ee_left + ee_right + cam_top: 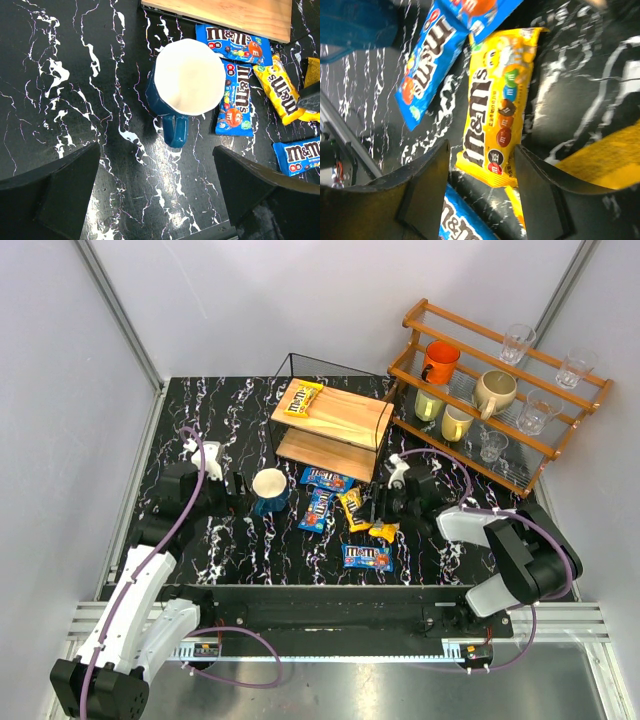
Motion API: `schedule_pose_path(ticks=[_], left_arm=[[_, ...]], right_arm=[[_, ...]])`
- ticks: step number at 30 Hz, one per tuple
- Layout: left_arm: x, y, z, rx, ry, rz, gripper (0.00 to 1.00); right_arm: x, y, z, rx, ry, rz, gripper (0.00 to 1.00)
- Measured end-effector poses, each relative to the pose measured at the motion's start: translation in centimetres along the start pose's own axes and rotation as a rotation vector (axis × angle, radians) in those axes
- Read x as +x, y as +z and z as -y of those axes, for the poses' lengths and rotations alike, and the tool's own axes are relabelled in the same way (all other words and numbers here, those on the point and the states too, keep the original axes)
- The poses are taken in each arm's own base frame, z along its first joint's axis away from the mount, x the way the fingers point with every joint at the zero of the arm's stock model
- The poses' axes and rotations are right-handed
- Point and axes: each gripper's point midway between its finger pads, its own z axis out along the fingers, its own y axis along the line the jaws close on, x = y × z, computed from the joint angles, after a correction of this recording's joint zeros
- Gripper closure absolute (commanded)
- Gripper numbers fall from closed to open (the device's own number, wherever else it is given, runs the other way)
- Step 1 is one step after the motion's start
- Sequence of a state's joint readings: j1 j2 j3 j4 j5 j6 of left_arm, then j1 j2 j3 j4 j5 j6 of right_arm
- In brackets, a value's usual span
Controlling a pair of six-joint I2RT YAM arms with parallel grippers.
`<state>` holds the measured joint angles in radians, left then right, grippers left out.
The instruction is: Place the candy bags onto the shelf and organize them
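Observation:
The shelf (352, 417) stands at mid-table with one yellow candy bag (300, 397) on its top board. On the table in front lie three blue bags (326, 479) (318, 511) (367, 557) and two yellow ones (352, 508) (384, 532). My right gripper (481, 155) is open and low over the table. Its fingers (427, 185) straddle the near end of a yellow bag (497, 100), with a small gap on the left only. A second yellow bag (615, 155) shows behind the right finger. My left gripper (156, 155) is open and empty, just short of the mug's handle.
A blue mug (270, 490) with a white inside stands left of the bags, its handle (175, 132) towards my left gripper. A larger orange-brown rack (500, 390) with mugs and glasses stands at the back right. The table's near edge rail (340, 145) lies close by.

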<state>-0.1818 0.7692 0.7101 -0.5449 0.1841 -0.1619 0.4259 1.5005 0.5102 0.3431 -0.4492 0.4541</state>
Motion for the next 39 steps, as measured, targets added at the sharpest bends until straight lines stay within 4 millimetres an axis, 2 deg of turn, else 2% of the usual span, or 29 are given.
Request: schedule_pose_path(ticks=[6,9,13,16,26,32,39], left_arm=[[0.0,0.0,0.0,0.000,0.000,-0.001,0.01],[0.0,0.0,0.0,0.001,0.000,-0.001,0.01],[0.0,0.0,0.0,0.001,0.000,-0.002,0.01],[0.1,0.1,0.0,0.002,-0.001,-0.006,0.01],[0.1,0.1,0.0,0.003,-0.001,-0.007,0.01],[0.1,0.1,0.0,0.003,-0.001,-0.007,0.01],[0.1,0.1,0.1,0.004,0.001,-0.008,0.01]], right_arm=[[1.7,0.6,-2.1,-0.035,-0.021,-0.045,0.40],[1.5,0.5,-1.8,-0.011,-0.010,-0.024,0.42],[0.9,0.3,-1.0,0.045,0.010,0.021,0.53],[0.6,0.3,-0.5,0.074,0.028,0.041,0.55],[1.0,1.2,0.4,0.099,0.078,0.037,0.57],[0.8,1.4,0.3,0.091,0.085,0.045,0.52],[0.5,1.6,0.0,0.078,0.088,0.058,0.59]])
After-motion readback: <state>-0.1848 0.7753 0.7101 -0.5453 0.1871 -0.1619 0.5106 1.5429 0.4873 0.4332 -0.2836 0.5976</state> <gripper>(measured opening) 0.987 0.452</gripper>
